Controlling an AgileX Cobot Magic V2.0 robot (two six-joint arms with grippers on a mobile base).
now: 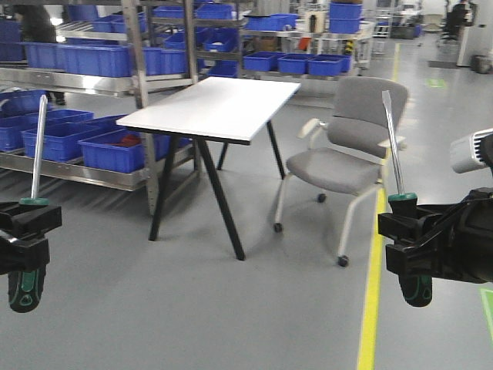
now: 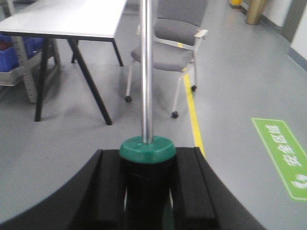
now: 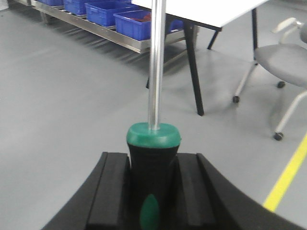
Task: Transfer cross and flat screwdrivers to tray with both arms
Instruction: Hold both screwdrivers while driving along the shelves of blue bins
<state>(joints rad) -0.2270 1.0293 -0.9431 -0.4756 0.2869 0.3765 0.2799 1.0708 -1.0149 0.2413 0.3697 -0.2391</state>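
The left tool pinches one screwdriver at 9 o'clock; the right tool pinches the other screwdriver at 3 o'clock, shafts upright. The tray is not in view. Likely risk: handles slipping downward during travel.

The left screwdriver and right screwdriver have green-and-black handles and silver shafts. The left end effector and right end effector are black. The table is white with black legs, the chair grey, the bins blue. The floor is grey with a yellow line.
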